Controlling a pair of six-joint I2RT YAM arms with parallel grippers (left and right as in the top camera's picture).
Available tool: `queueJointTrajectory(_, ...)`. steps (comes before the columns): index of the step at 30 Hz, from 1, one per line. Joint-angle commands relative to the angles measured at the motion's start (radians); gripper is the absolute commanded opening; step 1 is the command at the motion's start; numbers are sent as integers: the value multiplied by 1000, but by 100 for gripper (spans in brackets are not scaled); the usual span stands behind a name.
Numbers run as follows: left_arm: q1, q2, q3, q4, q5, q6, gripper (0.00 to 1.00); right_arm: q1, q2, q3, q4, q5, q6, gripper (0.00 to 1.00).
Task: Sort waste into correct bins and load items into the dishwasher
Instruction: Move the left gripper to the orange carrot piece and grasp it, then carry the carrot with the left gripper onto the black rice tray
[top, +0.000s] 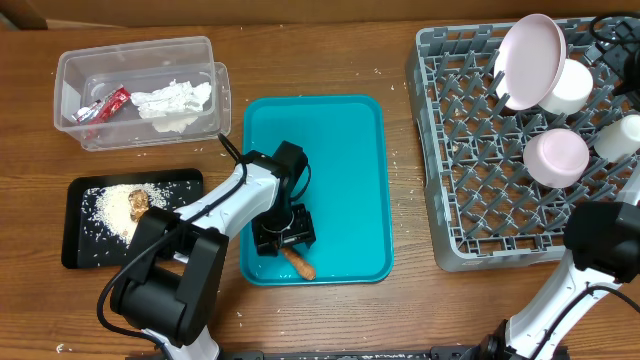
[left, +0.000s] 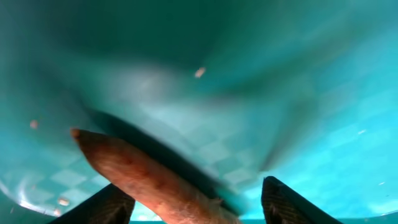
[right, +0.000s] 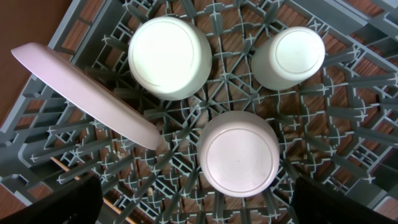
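Wood surface (top: 330, 50). Grey rack (top: 470, 200) on rt holds tilted plate (top: 530, 55), bowl (top: 556, 157), cup (top: 620, 137). Teal tray (top: 350, 150) in centre. Clear tub (top: 140, 55) back-left w/ napkin (top: 172, 100) + red wrapper (top: 103, 104). Black tray (top: 80, 250) front-left w/ rice (top: 108, 208) + brown lump (top: 138, 202). R tool (right: 202, 199) over rack, wide, empty. L tool (top: 283, 238) low on teal tray, fingers partly apart either side of carrot piece (top: 298, 264), not clamped.

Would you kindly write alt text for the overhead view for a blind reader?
The left claw hangs over an orange carrot piece at the near end of a teal tray. To the left, a clear tub holds a napkin and red wrapper and a black tray holds rice and a brown lump; a grey rack at right holds white dishes.
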Motion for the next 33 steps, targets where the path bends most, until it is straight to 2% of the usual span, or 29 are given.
queueJointTrajectory(1, 5, -27, -10, 29, -11, 5, 64, -2, -31, 23, 5, -1, -2, 100)
queueJointTrajectory(5, 6, -27, -10, 35, -14, 5, 57, -2, -31, 23, 5, -1, -2, 100)
queueJointTrajectory(16, 66, -27, -9, 44, -38, 8, 25, -2, -31, 23, 5, -1, -2, 100)
queueJointTrajectory(20, 108, -27, 4, 31, -20, 11, 20, -2, -31, 23, 5, -1, -2, 100)
queueJointTrajectory(23, 135, -27, 27, 22, 23, 63, 6, -2, -31, 23, 5, -1, -2, 100)
queueJointTrajectory(24, 138, -27, 35, 16, 26, 72, 4, -2, -31, 23, 5, -1, -2, 100)
queueJointTrajectory(33, 149, -29, 212, -117, 15, 129, 4, -2, -31, 23, 5, -1, -2, 100)
